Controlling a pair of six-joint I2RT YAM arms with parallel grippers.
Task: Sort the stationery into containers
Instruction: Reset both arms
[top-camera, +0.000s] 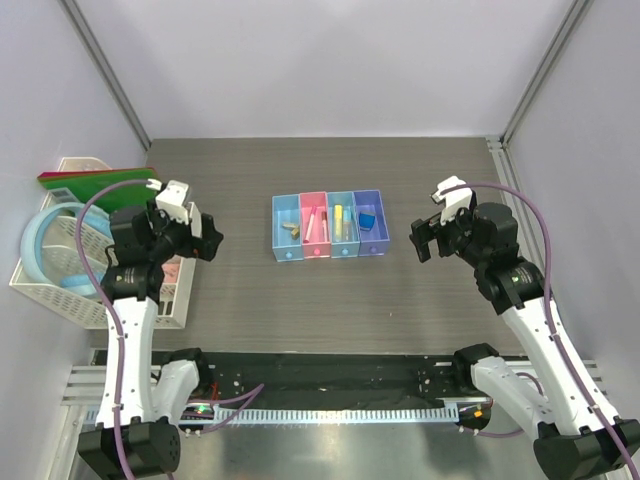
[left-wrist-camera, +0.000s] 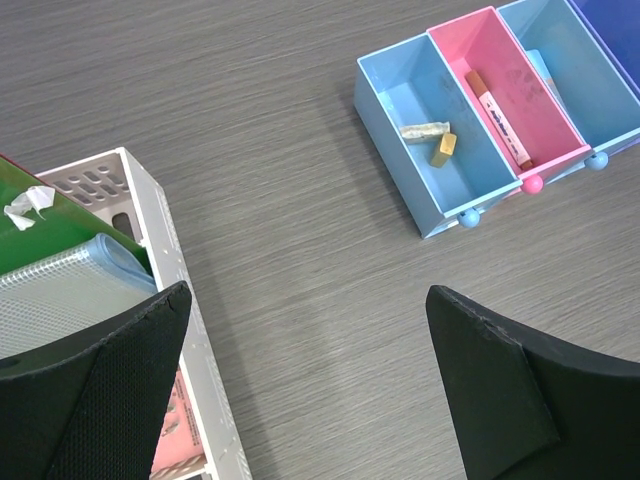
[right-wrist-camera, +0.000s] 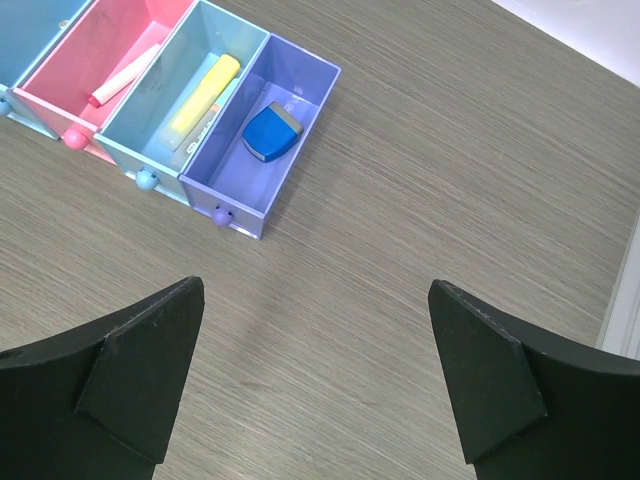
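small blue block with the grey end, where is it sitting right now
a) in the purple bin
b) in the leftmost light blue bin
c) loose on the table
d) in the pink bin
a: the right wrist view shows the small blue block lying alone on the floor of the purple translucent plastic bin, the rightmost bin in the row.

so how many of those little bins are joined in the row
4, side by side in one row: left light blue bin, pink bin, second light blue bin, then purple bin at the right end. None appear hidden.
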